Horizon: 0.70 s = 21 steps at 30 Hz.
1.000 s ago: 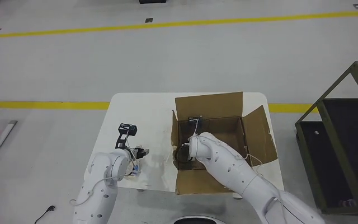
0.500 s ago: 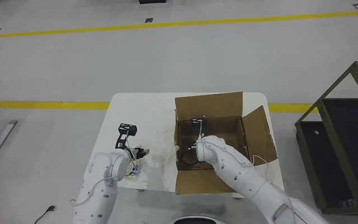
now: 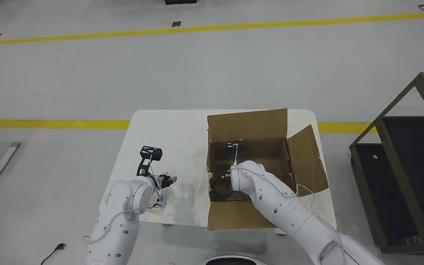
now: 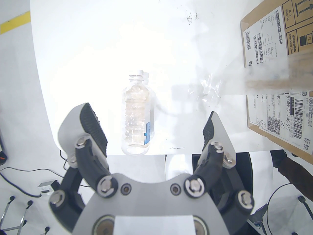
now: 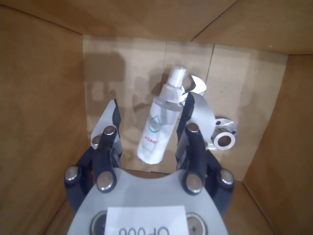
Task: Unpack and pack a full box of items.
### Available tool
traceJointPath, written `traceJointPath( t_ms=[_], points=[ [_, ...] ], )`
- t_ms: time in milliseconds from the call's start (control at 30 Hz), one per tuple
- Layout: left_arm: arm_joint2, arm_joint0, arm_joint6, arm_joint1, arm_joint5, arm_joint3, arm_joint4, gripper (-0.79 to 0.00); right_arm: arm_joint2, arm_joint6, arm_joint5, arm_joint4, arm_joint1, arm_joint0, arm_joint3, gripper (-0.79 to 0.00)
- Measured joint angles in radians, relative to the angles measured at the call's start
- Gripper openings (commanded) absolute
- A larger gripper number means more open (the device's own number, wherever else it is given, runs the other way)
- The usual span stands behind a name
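The right end effector (image 5: 152, 101), wide open and empty, hangs inside the box (image 5: 36, 74) astride the spray bottle (image 5: 156, 123) on its floor, where closing off-centre could roll the bottle away or snag the metal flange (image 5: 223, 140) just beside it.

Matt cardboard box (image 5: 36, 99); glossy plastic spray bottle (image 5: 159, 121); polished metal flange (image 5: 223, 135).

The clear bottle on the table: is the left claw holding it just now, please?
No, the left claw is open, and the clear bottle sits between its fingers, touching neither.
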Motion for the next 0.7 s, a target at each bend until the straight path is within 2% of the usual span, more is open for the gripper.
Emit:
traceJointPath(
  t_ms=[33,67,100,133,200,300,500,700],
  points=[
    [0.0,0.0,0.0,0.0,0.0,0.0,0.0,0.0,0.01,0.001,0.008,0.004,0.001,-0.004,-0.009,-0.246],
    [0.0,0.0,0.0,0.0,0.0,0.0,0.0,0.0,0.02,0.002,0.017,0.008,0.002,-0.01,-0.02,-0.123],
    [0.0,0.0,0.0,0.0,0.0,0.0,0.0,0.0,0.034,0.003,0.029,0.011,0.005,-0.019,-0.036,-0.102],
    [0.0,0.0,0.0,0.0,0.0,0.0,0.0,0.0,0.046,0.003,0.037,0.012,0.008,-0.028,-0.051,-0.114],
    [0.0,0.0,0.0,0.0,0.0,0.0,0.0,0.0,0.072,0.004,0.048,0.013,0.015,-0.05,-0.086,-0.077],
    [0.0,0.0,0.0,0.0,0.0,0.0,0.0,0.0,0.115,0.013,0.06,0.01,0.029,-0.085,-0.136,-0.065],
    [0.0,0.0,0.0,0.0,0.0,0.0,0.0,0.0,0.184,0.035,0.043,-0.009,0.053,-0.149,-0.183,-0.083],
    [0.0,0.0,0.0,0.0,0.0,0.0,0.0,0.0,0.215,0.033,-0.005,0.018,0.055,-0.173,-0.173,-0.123]
  ],
)
